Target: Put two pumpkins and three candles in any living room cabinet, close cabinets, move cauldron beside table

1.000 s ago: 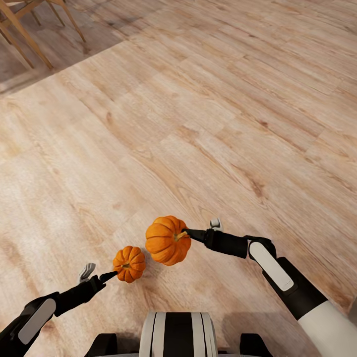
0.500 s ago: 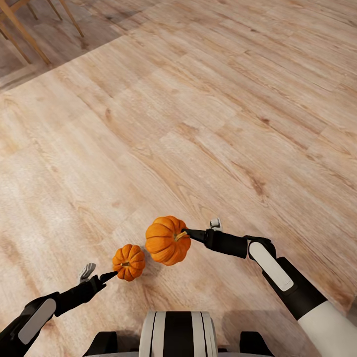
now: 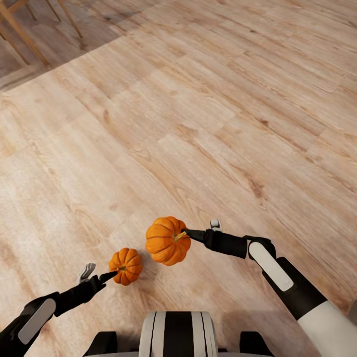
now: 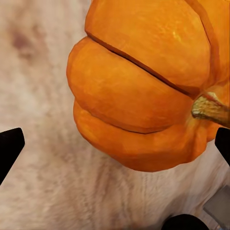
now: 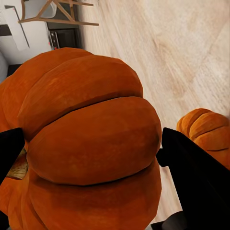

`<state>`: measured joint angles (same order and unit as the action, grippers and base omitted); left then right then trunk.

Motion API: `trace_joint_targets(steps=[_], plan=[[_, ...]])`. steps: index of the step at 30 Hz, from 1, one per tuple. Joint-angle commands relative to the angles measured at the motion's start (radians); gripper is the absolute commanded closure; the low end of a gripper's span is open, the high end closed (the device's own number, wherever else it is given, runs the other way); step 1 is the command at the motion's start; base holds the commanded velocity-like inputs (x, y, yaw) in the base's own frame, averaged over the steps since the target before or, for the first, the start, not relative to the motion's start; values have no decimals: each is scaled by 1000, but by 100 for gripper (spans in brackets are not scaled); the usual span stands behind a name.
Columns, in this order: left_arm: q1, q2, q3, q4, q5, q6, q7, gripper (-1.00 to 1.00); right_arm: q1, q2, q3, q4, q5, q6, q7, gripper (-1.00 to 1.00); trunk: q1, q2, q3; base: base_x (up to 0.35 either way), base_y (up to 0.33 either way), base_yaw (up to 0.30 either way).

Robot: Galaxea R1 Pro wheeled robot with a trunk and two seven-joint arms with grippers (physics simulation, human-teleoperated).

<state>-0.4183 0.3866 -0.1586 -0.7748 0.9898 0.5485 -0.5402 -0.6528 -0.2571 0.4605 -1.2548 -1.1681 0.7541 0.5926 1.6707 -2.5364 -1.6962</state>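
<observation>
I hold one of two orange pumpkins above the wood floor. The small pumpkin (image 3: 125,266) rests on the floor at the tip of my left gripper (image 3: 97,274), low and left of centre; the left wrist view has it close up, with its stem (image 4: 211,108) beside one finger. The large pumpkin (image 3: 167,240) sits at the end of my right gripper (image 3: 203,229), which is shut on it. In the right wrist view the large pumpkin (image 5: 91,139) lies between both dark fingers, and the small pumpkin (image 5: 206,134) shows beyond it. The cabinet is out of view.
Light wood plank floor (image 3: 213,114) stretches ahead and to both sides. Wooden furniture legs (image 3: 20,32) stand at the far left on a darker patch of floor (image 3: 64,44). A wooden chair (image 5: 57,12) appears far off in the right wrist view.
The whole view has shifted a little, so the camera has moved. The small pumpkin has shifted slightly down and left at the left gripper. The large pumpkin and right arm keep their pose.
</observation>
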Motion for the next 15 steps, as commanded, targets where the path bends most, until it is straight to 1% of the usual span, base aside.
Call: trace_joint_targets(steps=[1, 5, 10, 15], plan=[[0, 1, -3, 0, 9, 5, 1, -100, -1, -1, 1, 0, -5, 4, 0, 100, 0, 0, 0, 33, 0, 0], [0, 1, -4, 0, 9, 5, 0, -100, -1, -1, 0, 0, -5, 4, 0, 100, 0, 0, 0, 84, 0, 0], [0, 1, -4, 0, 9, 5, 0, -100, -1, -1, 0, -1, -4, 4, 0, 100, 0, 0, 0, 22, -1, 0], [0, 1, -3, 0, 9, 5, 0, -100, -1, -1, 0, -3, -4, 4, 0, 100, 0, 0, 0, 2, -75, 0]])
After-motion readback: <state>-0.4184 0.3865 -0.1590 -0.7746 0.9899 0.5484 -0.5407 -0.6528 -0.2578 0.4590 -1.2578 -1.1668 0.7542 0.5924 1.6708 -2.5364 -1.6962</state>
